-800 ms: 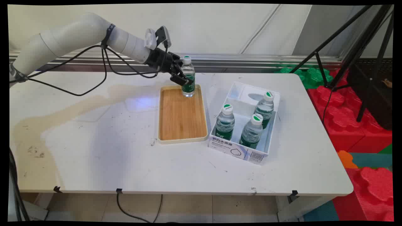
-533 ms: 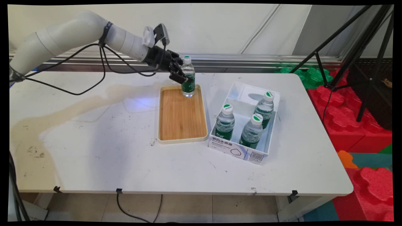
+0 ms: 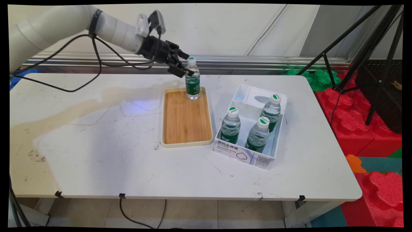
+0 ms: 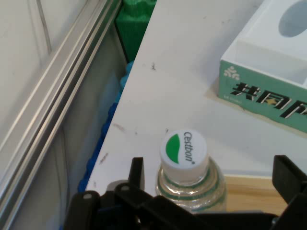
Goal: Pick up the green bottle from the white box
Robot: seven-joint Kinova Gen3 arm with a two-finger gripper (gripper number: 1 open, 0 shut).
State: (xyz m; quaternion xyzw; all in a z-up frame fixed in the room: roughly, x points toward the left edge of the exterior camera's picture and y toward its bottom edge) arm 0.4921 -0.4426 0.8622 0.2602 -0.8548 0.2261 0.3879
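At upper centre of the main view, black gripper (image 3: 182,66) on the white arm (image 3: 64,24), reaching in from the upper left, fingers spread apart and clear of the glass-clear water bottle (image 3: 192,79) just to their right. In the hand view, same gripper (image 4: 211,191) with one finger (image 4: 136,172) at lower left and the other at the lower right edge, bottle (image 4: 189,179) between them with open space on both sides; white cap with a green leaf mark, lettered "Cestbon", facing up. Bottle upright on the far end of the wooden tray (image 3: 186,119), tray otherwise bare, lying lengthwise at the middle of the white table (image 3: 96,154). Right of the tray, just beside it, a white cardboard box (image 3: 251,154) with printed lettering on its near wall, turned slightly askew; inside, three more bottles standing upright: one at left (image 3: 230,126), one at front (image 3: 258,135), one at back right (image 3: 272,110); far compartment of the box white and shallow. Black cables (image 3: 80,83) hanging from the arm over the table's upper left. At the right of the frame, black tripod legs (image 3: 354,48) over red foam blocks (image 3: 363,135), green foam blocks (image 3: 315,79) behind the table's far corner.
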